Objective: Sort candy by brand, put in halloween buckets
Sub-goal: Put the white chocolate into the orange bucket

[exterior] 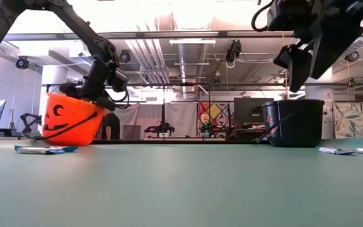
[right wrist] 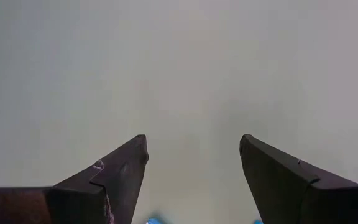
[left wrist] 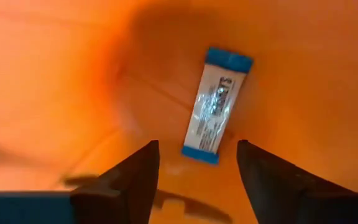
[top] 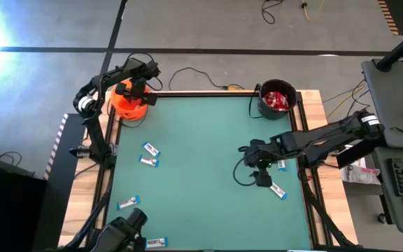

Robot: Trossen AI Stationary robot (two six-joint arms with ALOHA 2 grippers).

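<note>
Your left gripper (top: pixel 133 89) reaches down into the orange bucket (top: pixel 127 106) at the mat's far left corner; the bucket sits tilted. Its jaws stand apart, holding nothing; one blue-and-white bar (left wrist: pixel 215 106) lies loose inside the bucket beyond the fingers. Your right gripper (top: pixel 260 165) hovers over the mat's right side, jaws spread, empty. You have six bars flat on the mat (top: pixel 208 175). Red packets (top: pixel 276 100) fill the black bucket (top: pixel 277 88), far right corner.
</note>
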